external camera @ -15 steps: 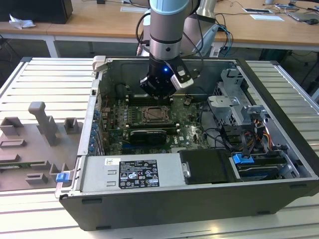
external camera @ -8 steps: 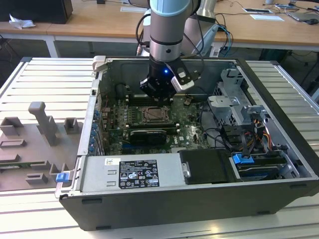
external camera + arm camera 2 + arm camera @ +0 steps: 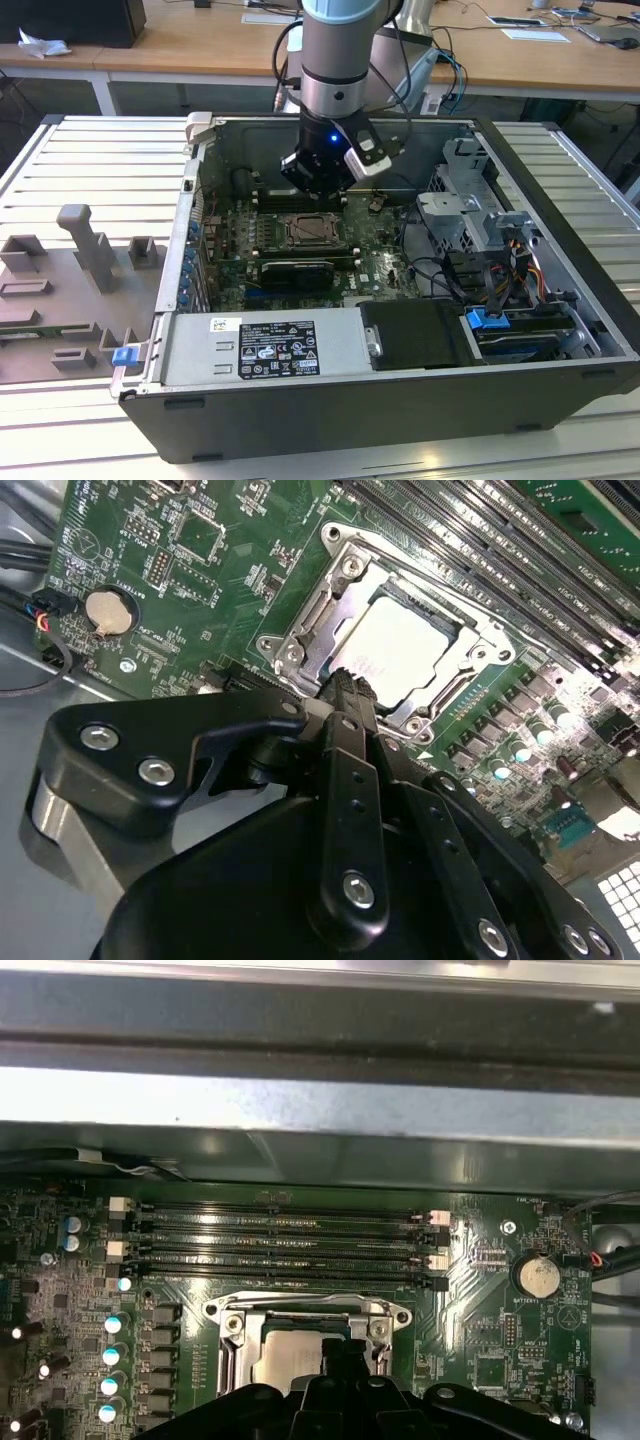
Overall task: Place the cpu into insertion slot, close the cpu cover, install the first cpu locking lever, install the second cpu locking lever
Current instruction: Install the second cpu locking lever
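Now pale matte square cpu [image 3: 405,650] seated under silver-grey metal cpu cover [image 3: 330,600].

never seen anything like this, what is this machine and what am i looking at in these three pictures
It is a robot arm working inside an opened computer case that lies on a metal table. The exterior view is taken from a camera standing off the arm. Both wrist views come from cameras riding on the arm, so the black shapes in them are the gripper seen close up.

Inside the case is a green board. On it sits the insertion slot, a silver-rimmed square socket. The cpu, a pale metal square, already lies in it, with the cpu cover framing it. The gripper hangs right above the socket's edge. Its jaws are closed.

Grey plastic holders stand beside the case.
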`<move>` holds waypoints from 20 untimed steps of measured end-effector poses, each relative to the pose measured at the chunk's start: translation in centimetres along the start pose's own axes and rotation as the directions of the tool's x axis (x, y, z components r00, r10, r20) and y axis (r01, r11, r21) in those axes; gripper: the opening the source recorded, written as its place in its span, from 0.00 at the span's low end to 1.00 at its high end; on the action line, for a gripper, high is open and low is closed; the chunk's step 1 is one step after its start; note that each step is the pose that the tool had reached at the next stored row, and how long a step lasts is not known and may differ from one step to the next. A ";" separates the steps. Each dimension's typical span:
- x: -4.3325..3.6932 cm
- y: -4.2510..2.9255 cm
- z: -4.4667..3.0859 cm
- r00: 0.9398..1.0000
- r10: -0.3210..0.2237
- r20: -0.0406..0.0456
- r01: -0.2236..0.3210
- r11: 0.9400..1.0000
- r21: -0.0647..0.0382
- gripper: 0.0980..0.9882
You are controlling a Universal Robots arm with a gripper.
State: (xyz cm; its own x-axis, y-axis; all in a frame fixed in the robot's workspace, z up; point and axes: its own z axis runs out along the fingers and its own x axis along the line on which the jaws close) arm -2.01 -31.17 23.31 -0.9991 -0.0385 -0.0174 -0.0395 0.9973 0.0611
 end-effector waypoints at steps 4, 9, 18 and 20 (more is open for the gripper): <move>0.04 -0.35 -0.02 1.000 0.000 0.000 0.000 1.000 0.000 0.01; 0.04 -0.46 -0.92 1.000 0.000 0.000 0.000 1.000 0.000 0.01; 0.07 -0.96 -1.26 1.000 0.000 0.000 0.000 1.000 0.000 0.01; 0.09 -1.23 -1.28 1.000 0.000 0.000 0.000 1.000 0.000 0.01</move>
State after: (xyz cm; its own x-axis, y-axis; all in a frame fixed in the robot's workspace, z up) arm -2.08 -32.47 24.51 -0.9991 -0.0384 -0.0175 -0.0394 0.9973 0.0612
